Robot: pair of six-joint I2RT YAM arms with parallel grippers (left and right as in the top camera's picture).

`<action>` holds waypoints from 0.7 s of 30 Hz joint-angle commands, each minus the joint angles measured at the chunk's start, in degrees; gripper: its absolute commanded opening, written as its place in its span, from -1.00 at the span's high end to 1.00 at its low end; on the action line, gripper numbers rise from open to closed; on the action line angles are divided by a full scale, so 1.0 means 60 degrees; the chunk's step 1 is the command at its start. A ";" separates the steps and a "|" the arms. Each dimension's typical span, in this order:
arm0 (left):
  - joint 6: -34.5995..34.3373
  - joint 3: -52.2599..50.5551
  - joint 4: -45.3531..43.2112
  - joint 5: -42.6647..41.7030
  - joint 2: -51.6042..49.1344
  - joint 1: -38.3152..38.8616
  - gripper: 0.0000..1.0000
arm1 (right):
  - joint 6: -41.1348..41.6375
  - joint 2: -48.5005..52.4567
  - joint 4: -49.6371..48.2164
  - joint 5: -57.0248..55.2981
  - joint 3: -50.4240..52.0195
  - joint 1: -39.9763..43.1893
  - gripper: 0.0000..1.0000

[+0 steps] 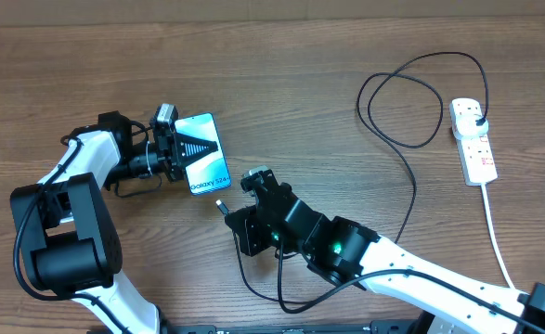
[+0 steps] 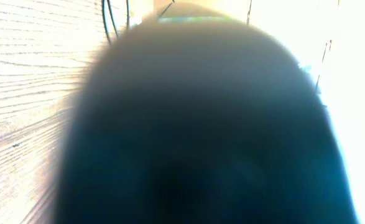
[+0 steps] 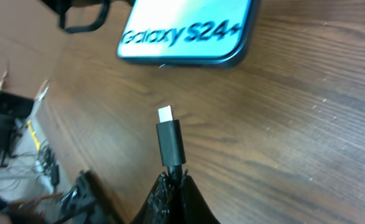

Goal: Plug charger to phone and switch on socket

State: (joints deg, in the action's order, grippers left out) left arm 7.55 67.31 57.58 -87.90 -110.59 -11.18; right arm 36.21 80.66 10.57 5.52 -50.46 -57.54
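The charger (image 3: 169, 142) tip points up at lower centre, pinched in the clenched right end effector (image 3: 173, 186), just short of the phone (image 3: 185, 31). The left end effector (image 1: 184, 148) grasps the phone centre-left. The socket (image 1: 473, 139) lies far right on the bench (image 1: 300, 74).

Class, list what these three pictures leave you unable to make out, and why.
Left wrist view: dark blur fills it, hiding how the left pincer grips the phone.
Overhead: socket switches too small to read as on or off.
Right wrist view: phone's port indistinct on its dark rim; right pincer, holding the charger, cut off by the bottom edge.
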 commanded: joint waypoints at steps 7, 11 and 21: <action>0.0248 0.0029 0.0142 -0.0437 0.0273 0.0306 0.91 | 0.0102 0.0302 -0.0936 -0.0721 -0.0091 -0.0087 0.92; 0.0248 0.0029 0.0106 -0.0433 0.0270 0.0306 0.92 | 0.0106 0.0302 -0.0991 -0.0452 -0.0091 -0.0106 0.93; 0.0208 0.0029 -0.0157 -0.0437 0.0270 0.0284 0.92 | 0.0106 0.0302 -0.0885 0.0113 -0.0091 -0.0106 0.93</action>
State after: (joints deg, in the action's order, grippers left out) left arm 7.70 67.31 57.23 -87.96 -110.59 -9.45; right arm 36.49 82.41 5.45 4.16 -50.46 -57.84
